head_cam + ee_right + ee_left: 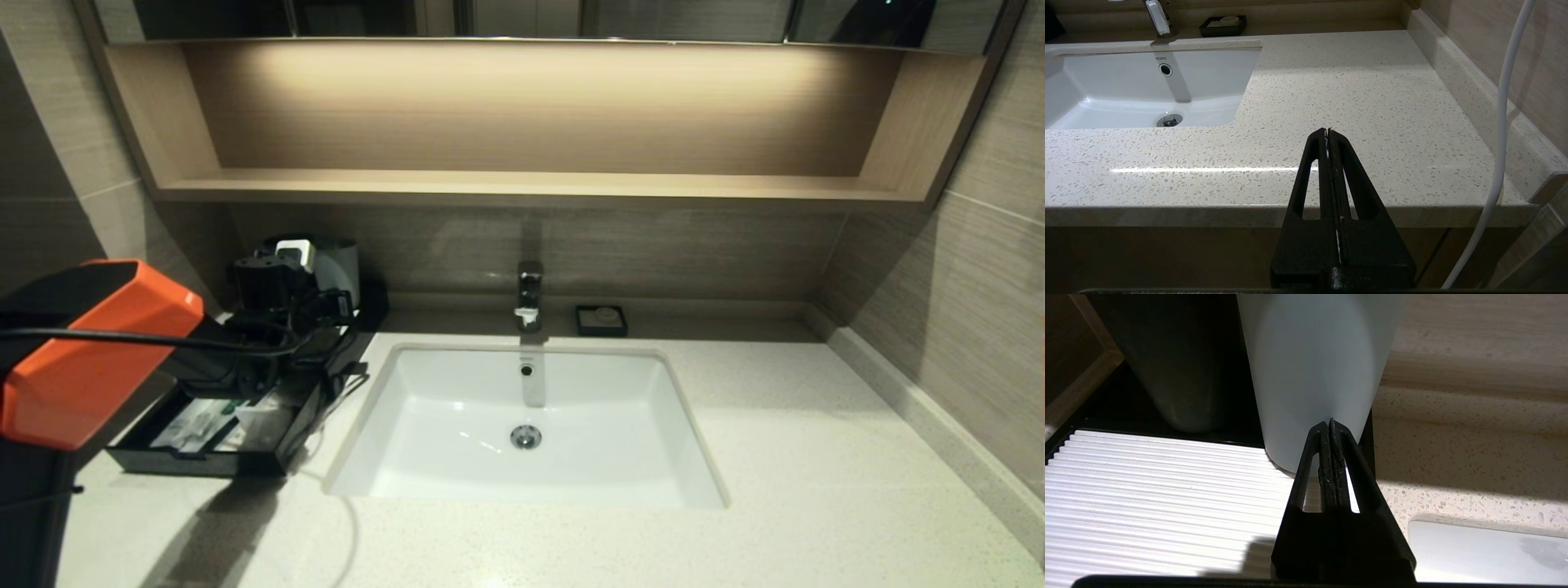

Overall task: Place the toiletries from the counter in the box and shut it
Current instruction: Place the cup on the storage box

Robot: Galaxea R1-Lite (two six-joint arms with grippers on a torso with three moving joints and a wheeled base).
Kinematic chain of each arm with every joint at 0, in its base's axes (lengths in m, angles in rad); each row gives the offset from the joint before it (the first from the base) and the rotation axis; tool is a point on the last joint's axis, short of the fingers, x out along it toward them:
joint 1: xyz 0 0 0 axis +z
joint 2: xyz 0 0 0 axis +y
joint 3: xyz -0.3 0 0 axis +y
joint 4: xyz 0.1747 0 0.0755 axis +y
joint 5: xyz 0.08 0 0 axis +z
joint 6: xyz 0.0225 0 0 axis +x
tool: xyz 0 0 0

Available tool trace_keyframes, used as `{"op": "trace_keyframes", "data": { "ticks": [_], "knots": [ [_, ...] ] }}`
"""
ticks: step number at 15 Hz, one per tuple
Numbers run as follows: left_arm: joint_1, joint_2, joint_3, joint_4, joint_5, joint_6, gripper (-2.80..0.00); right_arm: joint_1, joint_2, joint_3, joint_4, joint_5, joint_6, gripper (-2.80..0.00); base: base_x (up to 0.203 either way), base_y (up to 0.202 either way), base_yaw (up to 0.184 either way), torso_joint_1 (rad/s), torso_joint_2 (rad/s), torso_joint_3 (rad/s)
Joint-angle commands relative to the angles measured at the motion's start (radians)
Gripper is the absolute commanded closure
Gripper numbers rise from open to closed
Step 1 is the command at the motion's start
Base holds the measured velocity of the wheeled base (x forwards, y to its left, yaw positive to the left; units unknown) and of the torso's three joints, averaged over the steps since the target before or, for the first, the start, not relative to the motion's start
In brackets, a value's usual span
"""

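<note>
Head view: drawer of box [200, 457] open, toiletries [196, 425] inside. Your left gripper [1331, 424], fingers clenched empty, sits above ribbed panel [1147, 498], nearly touching white cup [1314, 375]. Careless push topples cup. Right gripper [1327, 131] clenched empty, parked off table [1372, 102].

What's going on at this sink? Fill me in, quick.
The robot is packing toiletries into a black box on the counter, left of the sink. The box's drawer is pulled out, and wrapped packets already lie inside it. The left gripper is shut and empty, above the box's white ribbed top near a white cup. The right gripper, also shut, is parked off the counter's front edge. The drawer is not yet closed.
</note>
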Motion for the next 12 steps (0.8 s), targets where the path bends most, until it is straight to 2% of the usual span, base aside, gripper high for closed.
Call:
{"op": "trace_keyframes", "data": {
  "ticks": [1,12],
  "knots": [
    [0.0,-0.006,0.009,-0.013,0.001,-0.002,0.0,0.0,0.0,0.0,0.0,0.001,0.001,0.0,0.0,0.0,0.0,0.0,0.0,0.0],
    [0.008,-0.032,0.075,-0.019,0.003,-0.002,0.0,0.0,0.0,0.0,0.0,0.001,0.001,0.0,0.0,0.0,0.0,0.0,0.0,0.0]
  ]
}}
